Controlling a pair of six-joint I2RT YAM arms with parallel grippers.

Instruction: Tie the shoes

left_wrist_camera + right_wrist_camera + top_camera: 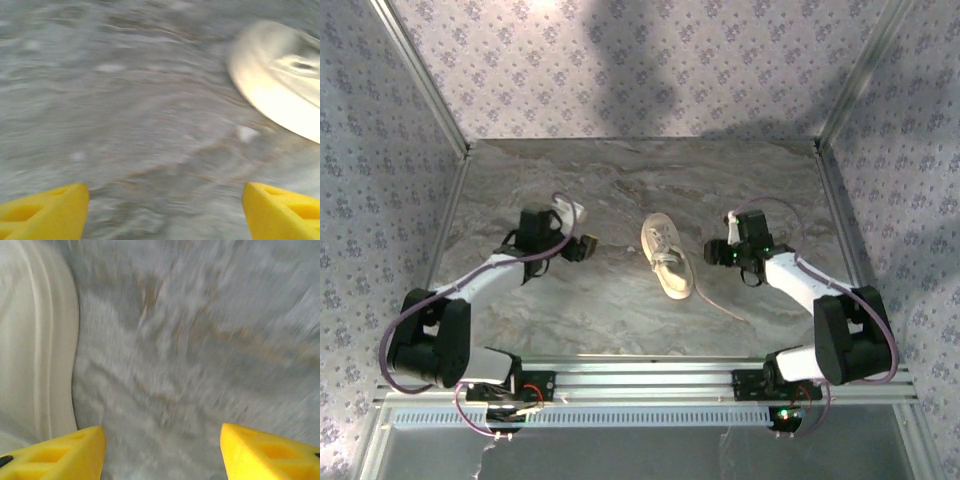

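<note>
Now the sneaker (668,258) is lying in the middle of the table (620,180), its lace (720,303) trailing nearward; the left gripper (588,245) and the right gripper (717,250) are flanking it, fingers spread, pinching nothing.

One cream-white sneaker (668,258) is there, with one loose lace (720,303), on one table (570,310). The arms are two: the left arm (485,278) and the right arm (802,283). The grippers are also two, the left gripper (586,247) and the right gripper (718,252). Each has two yellow fingers (45,212), so four fingers together.
</note>
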